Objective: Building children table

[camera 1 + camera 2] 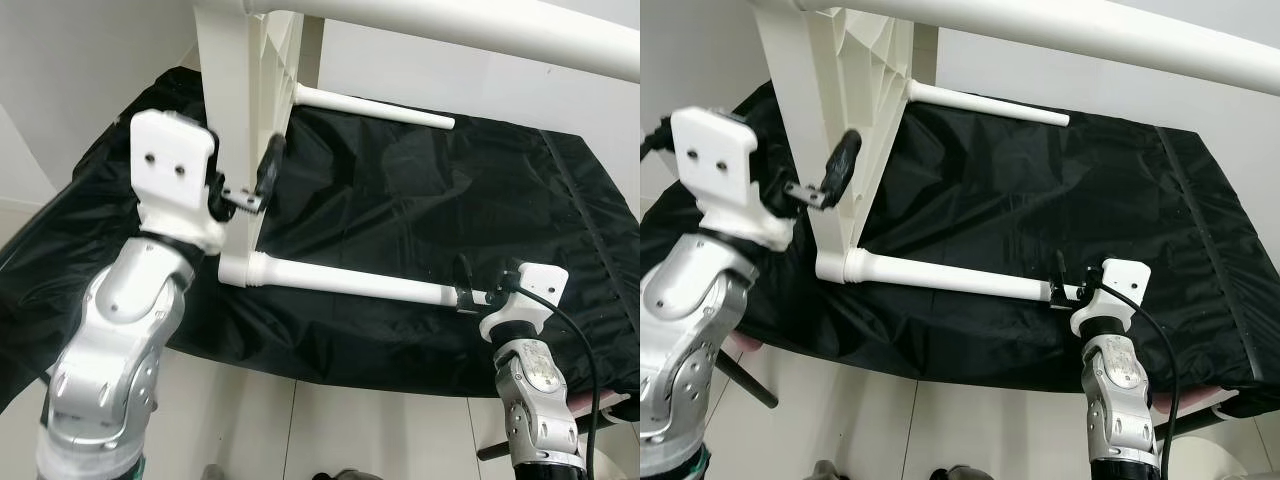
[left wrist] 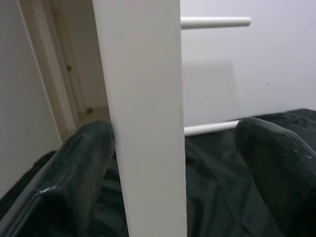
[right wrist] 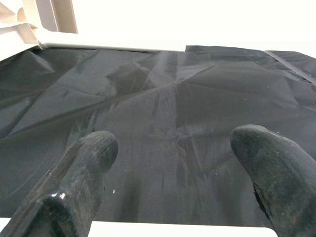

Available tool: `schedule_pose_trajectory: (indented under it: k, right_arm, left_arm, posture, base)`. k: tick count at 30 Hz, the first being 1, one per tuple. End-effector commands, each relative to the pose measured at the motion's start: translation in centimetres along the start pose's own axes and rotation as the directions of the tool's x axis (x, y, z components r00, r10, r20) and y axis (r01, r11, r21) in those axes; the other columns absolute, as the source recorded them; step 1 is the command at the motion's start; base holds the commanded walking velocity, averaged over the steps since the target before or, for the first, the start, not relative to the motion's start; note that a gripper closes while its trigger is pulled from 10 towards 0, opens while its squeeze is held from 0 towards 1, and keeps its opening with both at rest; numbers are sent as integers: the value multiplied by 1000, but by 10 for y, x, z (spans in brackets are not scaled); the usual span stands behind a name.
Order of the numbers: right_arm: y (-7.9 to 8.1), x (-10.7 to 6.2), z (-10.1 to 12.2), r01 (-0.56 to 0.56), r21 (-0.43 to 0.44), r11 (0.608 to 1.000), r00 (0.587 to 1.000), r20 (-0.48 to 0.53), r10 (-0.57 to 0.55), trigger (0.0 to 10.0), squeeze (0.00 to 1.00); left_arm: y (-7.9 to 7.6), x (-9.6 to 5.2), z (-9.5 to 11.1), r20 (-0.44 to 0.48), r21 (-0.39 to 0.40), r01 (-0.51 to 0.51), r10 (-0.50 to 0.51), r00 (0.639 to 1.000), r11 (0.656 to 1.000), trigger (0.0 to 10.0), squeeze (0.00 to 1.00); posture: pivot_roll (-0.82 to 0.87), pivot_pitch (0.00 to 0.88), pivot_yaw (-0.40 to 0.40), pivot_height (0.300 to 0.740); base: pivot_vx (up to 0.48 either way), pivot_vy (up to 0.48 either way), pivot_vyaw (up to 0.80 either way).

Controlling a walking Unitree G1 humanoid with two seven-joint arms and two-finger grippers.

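A white children's table stands on its side on a black sheet [image 1: 450, 190]. Its tabletop [image 1: 232, 110] is upright, with ribs on the underside. One white leg [image 1: 350, 283] lies low across the sheet, another leg [image 1: 375, 108] points out farther back, and a third [image 1: 480, 25] runs overhead. My left gripper [image 1: 245, 180] is open and straddles the tabletop's edge [image 2: 143, 118]; one finger [image 2: 84, 158] touches it and the other stands apart. My right gripper [image 1: 468, 285] is open at the free end of the low leg, over the sheet [image 3: 168, 98].
The sheet covers a raised surface whose front edge is near me. Below it is pale tiled floor [image 1: 300, 430]. A dark rod [image 1: 745, 380] slants under the left side. White walls stand behind and to the left.
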State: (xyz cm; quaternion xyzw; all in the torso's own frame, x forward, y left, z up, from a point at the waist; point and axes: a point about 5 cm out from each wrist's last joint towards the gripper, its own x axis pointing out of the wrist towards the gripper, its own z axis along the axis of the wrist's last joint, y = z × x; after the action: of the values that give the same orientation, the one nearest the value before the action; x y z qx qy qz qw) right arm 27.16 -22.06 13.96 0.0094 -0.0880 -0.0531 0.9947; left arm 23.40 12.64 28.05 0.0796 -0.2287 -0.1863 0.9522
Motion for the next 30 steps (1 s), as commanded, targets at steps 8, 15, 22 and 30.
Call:
schedule_pose_trajectory:
  k: [8, 15, 22, 30]
  right_arm:
    - [1, 4, -2, -12, -6, 1000, 1000, 2, 12, 10000, 0]
    - [9, 16, 1, -16, -79, 997, 1000, -2, 16, 10000, 0]
    - [10, 23, 3, 21, -180, 984, 1000, 12, -20, 10000, 0]
    - [11, 24, 7, 89, -251, 964, 995, 69, -74, 10000, 0]
  left_arm:
    - [-17, -21, -4, -42, -24, 271, -271, 962, 962, 10000, 0]
    - [-30, -47, -39, -243, -239, 379, -433, 868, 894, 10000, 0]
    - [-35, -51, -58, -302, -325, 358, -454, 838, 875, 10000, 0]
    - [-47, -55, -87, -364, -402, 315, -466, 806, 860, 10000, 0]
  posture:
    - [45, 72, -112, 740]
    - [65, 70, -116, 740]
    - [66, 65, -116, 740]
    - [57, 62, -102, 740]
  base:
    - [0, 0, 0]
    - [0, 0, 0]
    - [0, 0, 0]
    - [0, 0, 0]
